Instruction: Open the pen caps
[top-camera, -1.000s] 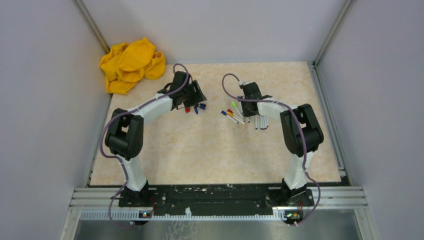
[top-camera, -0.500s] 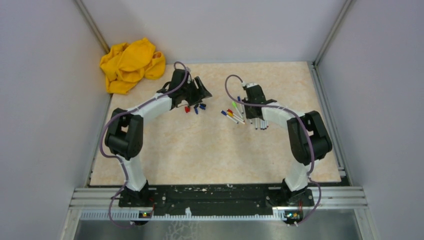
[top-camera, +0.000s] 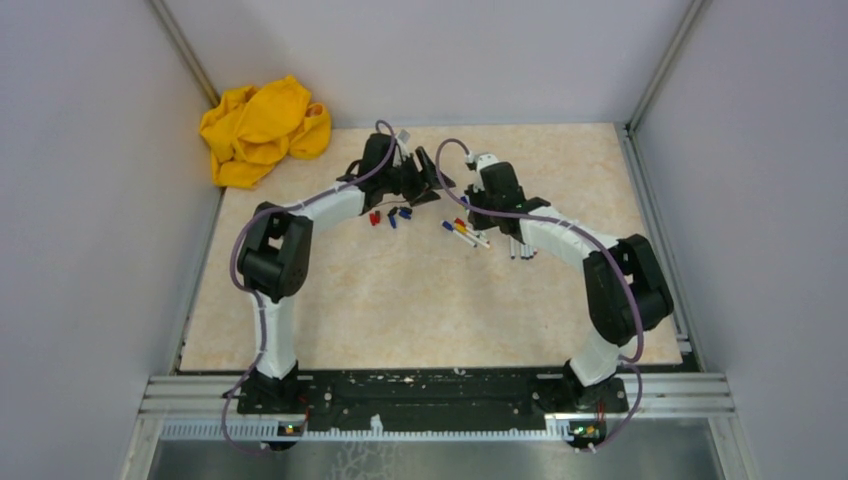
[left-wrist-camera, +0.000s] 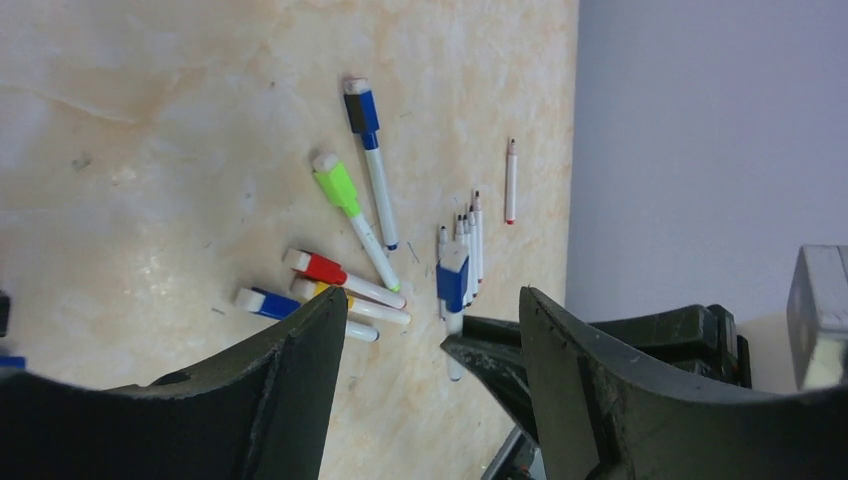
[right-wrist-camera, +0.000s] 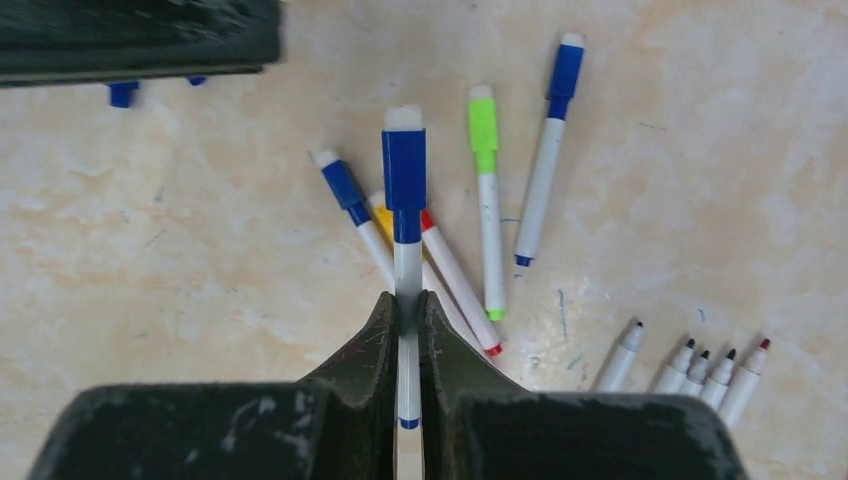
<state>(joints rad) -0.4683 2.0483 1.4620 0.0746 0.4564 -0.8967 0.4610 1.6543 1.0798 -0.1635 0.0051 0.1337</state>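
Right wrist, right fingers (right-wrist-camera: 372, 345) pinching pen (right-wrist-camera: 406, 275), blue cap (right-wrist-camera: 404, 170) on

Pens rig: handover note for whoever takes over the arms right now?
Left pincer: open, empty, close to the held pen.
Right pincer: shut on a blue-capped pen.
Done: several bare pens lie to the right, loose caps to the left.
Left to do: pull this blue cap, then the five capped pens lying flat.

Top cam high, looks down on table (top-camera: 400, 300); wrist cams close, both share capped pens (right-wrist-camera: 483, 125).
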